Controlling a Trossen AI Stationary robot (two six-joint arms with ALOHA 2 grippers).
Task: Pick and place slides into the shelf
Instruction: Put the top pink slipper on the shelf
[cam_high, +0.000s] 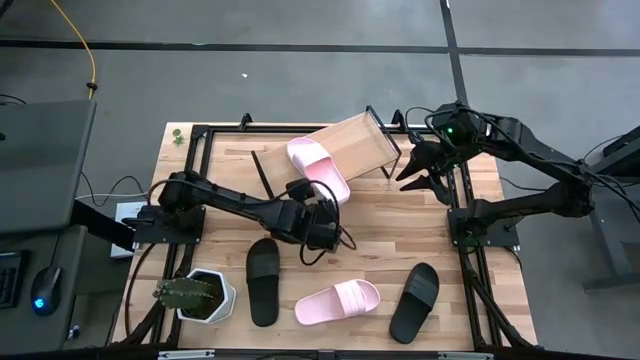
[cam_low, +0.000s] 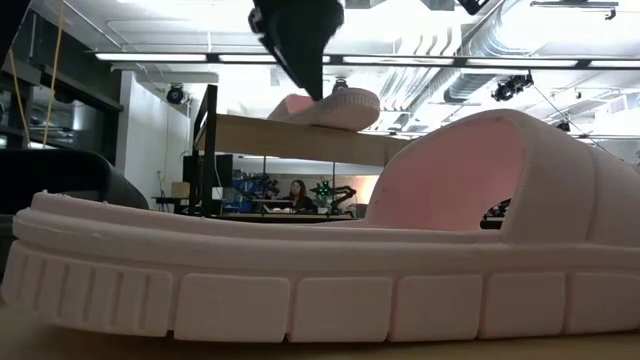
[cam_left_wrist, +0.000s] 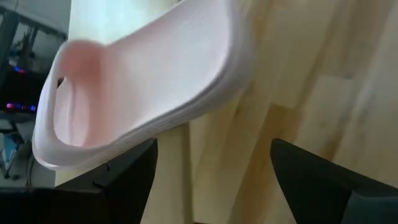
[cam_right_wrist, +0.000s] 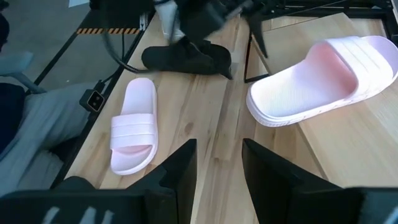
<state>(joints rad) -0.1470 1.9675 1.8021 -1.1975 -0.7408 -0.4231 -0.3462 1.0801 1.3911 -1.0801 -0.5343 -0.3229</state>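
Observation:
The shelf (cam_high: 362, 138) is a light-wood panel with black frame ends, lying askew at the table's far middle. One pale pink slide (cam_high: 318, 168) lies sole down on its left part, one end reaching over the panel's near edge. My left gripper (cam_high: 322, 202) is open just on the near side of that slide (cam_left_wrist: 143, 81), with a finger to each side below it. My right gripper (cam_high: 412, 172) is open beside the shelf's right end. The second pink slide (cam_high: 337, 300) and two black slides (cam_high: 263, 281) (cam_high: 415, 300) lie flat on the table's near part.
A cactus in a white pot (cam_high: 197, 295) stands at the near left corner. Black frame rails (cam_high: 205, 170) run along the table's left, right and far edges. The near pink slide (cam_low: 320, 260) fills the low view. Bare tabletop (cam_high: 400, 235) lies between the shelf and the near slides.

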